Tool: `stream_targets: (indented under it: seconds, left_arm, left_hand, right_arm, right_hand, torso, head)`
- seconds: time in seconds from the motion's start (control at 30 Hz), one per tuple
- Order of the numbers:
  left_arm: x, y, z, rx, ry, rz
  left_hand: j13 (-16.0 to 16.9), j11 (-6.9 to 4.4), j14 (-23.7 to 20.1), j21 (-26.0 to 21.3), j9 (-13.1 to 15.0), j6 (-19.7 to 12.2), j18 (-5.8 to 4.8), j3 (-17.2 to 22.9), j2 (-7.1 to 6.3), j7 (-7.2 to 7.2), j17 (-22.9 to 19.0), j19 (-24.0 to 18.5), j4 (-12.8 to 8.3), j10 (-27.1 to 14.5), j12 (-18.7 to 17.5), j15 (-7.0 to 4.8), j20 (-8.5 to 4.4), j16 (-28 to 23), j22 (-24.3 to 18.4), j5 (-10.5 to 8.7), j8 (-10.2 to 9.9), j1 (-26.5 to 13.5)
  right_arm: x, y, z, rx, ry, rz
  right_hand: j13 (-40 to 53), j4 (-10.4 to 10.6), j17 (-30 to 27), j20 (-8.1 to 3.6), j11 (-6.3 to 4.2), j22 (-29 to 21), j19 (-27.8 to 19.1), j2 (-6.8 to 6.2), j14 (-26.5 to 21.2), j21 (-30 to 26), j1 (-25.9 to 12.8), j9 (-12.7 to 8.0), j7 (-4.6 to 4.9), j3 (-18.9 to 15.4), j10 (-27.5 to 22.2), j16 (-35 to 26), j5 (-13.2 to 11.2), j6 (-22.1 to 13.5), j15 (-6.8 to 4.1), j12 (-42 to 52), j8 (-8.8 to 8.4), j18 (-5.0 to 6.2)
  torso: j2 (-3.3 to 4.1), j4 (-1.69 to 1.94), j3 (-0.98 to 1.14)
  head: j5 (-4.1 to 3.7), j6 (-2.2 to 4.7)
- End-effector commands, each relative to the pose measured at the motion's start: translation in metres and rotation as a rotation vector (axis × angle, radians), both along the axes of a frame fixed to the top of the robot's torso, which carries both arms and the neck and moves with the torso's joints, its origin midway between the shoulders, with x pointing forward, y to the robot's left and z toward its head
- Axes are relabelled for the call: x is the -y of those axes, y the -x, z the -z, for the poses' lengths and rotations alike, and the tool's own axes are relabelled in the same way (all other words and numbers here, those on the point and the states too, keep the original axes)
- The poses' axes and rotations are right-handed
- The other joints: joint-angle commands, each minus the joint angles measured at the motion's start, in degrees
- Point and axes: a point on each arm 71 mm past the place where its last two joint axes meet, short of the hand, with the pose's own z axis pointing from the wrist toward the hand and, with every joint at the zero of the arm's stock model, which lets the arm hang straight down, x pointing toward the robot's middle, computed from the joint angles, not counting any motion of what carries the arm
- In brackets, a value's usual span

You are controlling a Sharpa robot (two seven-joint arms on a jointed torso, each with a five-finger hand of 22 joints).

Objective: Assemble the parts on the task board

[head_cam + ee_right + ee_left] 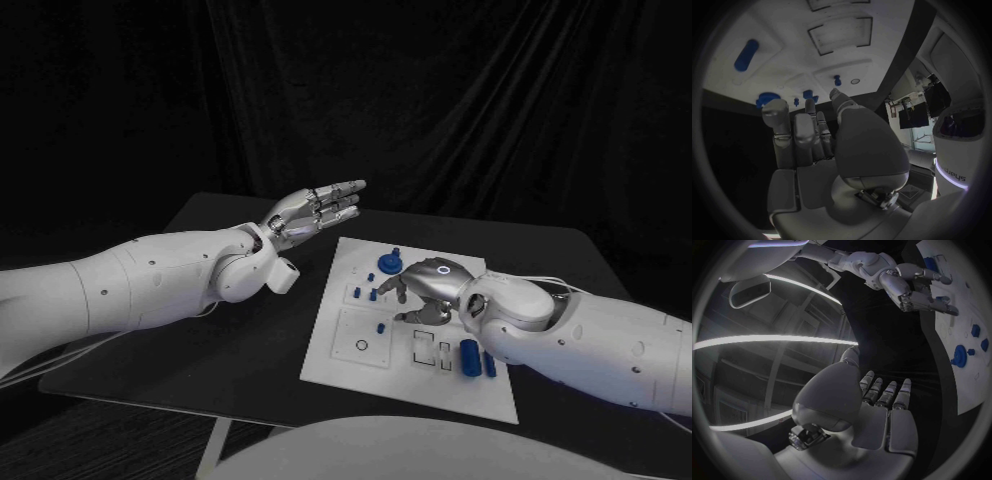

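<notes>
The white task board [343,362] lies in the middle of the black table. A round blue part [391,263] stands near its far edge, small blue parts [378,293] sit beside it, and long blue parts [472,358] lie at the near right. My right hand [427,290] hangs over the board's middle, fingers pointing down and apart, holding nothing; its fingertips [807,107] are close to small blue parts [807,94] and a blue peg [837,79]. My left hand [317,210] is raised left of the board, fingers straight and close together, empty.
Rectangular cut-outs [426,347] and a round hole [362,345] mark the board's near half. Bare black table [216,340] lies to the left of the board under my left arm. A dark curtain hangs behind the table.
</notes>
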Motion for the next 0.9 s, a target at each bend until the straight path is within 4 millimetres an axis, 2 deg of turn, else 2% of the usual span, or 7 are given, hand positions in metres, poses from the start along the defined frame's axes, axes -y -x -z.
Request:
stream_targets:
  seconds: [0.03,0.23,0.4,0.47,0.6,0.77,0.9]
  left_arm:
    - [0.0,0.001,-0.003,0.028,0.045,0.002]
    - [0.001,0.0,-0.003,0.027,0.045,0.001]
    - [0.001,0.0,-0.002,0.026,0.045,0.003]
    - [0.002,0.0,-0.002,0.026,0.045,0.003]
    - [0.002,0.001,0.0,0.023,0.046,0.004]
    - [0.001,0.003,0.002,0.018,0.046,0.003]
    - [0.0,0.003,0.003,0.017,0.045,0.0]
  left_hand:
    - [0.0,-0.35,0.1,-0.1,0.1,-0.1,-0.69,0.0,0.02,0.34,0.1,0.0,-0.4,0.1,0.0,0.48,0.09,0.3,-0.1,0.2,0.4,0.4]
    - [0.0,-0.34,0.1,-0.1,0.1,-0.1,-0.69,0.0,0.02,0.34,0.1,0.0,-0.4,0.1,0.0,0.48,0.09,0.3,0.0,0.23,0.4,0.4]
    - [0.0,-0.32,0.1,-0.1,0.1,-0.1,-0.69,0.0,0.07,0.32,0.1,0.0,-0.5,0.1,0.1,0.49,0.09,0.3,0.0,0.32,0.4,0.4]
    - [0.0,-0.32,0.1,-0.1,0.1,-0.1,-0.69,0.0,0.07,0.32,0.1,0.0,-0.5,0.1,0.1,0.49,0.09,0.3,0.0,0.32,0.4,0.4]
    - [0.0,-0.25,0.1,-0.1,0.1,-0.1,-0.69,0.1,0.11,0.27,0.1,0.0,-0.5,0.1,0.1,0.5,0.09,0.3,0.0,0.38,0.4,0.4]
    - [0.0,-0.21,0.1,-0.1,0.0,-0.1,-0.69,0.1,0.16,0.24,0.1,0.0,-0.5,0.1,0.1,0.49,0.09,0.3,0.0,0.42,0.3,0.4]
    - [0.0,-0.17,0.1,-0.1,0.0,-0.1,-0.69,0.2,0.25,0.23,0.1,0.0,-0.6,0.1,0.1,0.49,0.09,0.3,0.0,0.48,0.3,0.5]
  right_arm:
    - [0.006,-0.007,-0.022,0.116,-0.039,0.018]
    - [0.025,-0.016,-0.051,0.171,-0.061,0.029]
    - [0.045,-0.022,-0.056,0.164,-0.043,0.057]
    - [0.054,-0.025,-0.055,0.143,-0.045,0.08]
    - [0.07,-0.027,-0.049,0.108,-0.034,0.113]
    - [0.085,-0.025,-0.034,0.053,-0.005,0.144]
    - [0.09,-0.023,-0.022,0.011,0.018,0.156]
  right_hand:
    - [0.3,0.3,0.0,0.19,-0.07,5.1,-0.1,0.7,-0.3,0.0,-0.2,-0.1,0.67,-0.6,-0.5,0.1,-0.5,1.1,0.12,0.6,0.82,0.86]
    - [0.5,0.6,0.3,0.15,-0.17,5.3,0.3,1.45,-0.1,0.5,0.1,-0.1,0.93,-0.6,-0.6,0.3,-0.4,1.9,0.03,1.0,1.31,0.76]
    - [0.5,1.0,0.3,0.16,0.02,5.5,0.8,1.86,0.1,0.9,0.1,-0.1,1.37,-1.0,-1.6,0.5,-0.8,3.5,0.12,0.8,2.18,0.61]
    - [0.4,1.2,1.0,0.19,0.05,5.7,1.2,2.01,0.5,1.6,0.0,-0.1,1.59,-1.2,-1.7,0.9,-1.0,4.0,0.15,0.8,2.41,0.49]
    - [0.1,1.8,2.0,0.27,0.24,6.2,2.1,2.13,1.3,2.9,-0.4,-0.1,2.82,-2.0,-2.5,1.8,-1.4,6.0,0.26,0.4,3.37,0.24]
    - [-0.6,2.8,3.2,0.5,0.69,6.7,3.0,2.43,2.0,4.5,-1.5,-0.2,3.04,-3.0,-4.2,2.8,-1.5,7.6,0.59,-0.8,3.99,-0.07]
    - [-1.4,2.6,2.8,0.79,1.08,6.7,2.9,2.63,1.8,4.1,-1.0,0.0,3.04,-3.4,-5.7,2.7,0.6,9.1,0.88,-1.9,4.55,-0.01]
  torso:
    - [-0.08,-0.01,-0.05]
    - [0.04,0.03,0.01]
    - [0.05,0.03,0.01]
    - [0.06,0.0,0.02]
    - [0.02,-0.04,0.0]
    - [-0.02,0.02,-0.03]
    - [0.12,-0.04,-0.01]
  head:
    - [-0.06,-0.01]
    - [-0.67,-0.01]
    - [-0.92,-0.01]
    - [-0.84,-0.01]
    - [-0.74,-0.01]
    - [-1.0,-0.01]
    - [-1.02,-0.01]
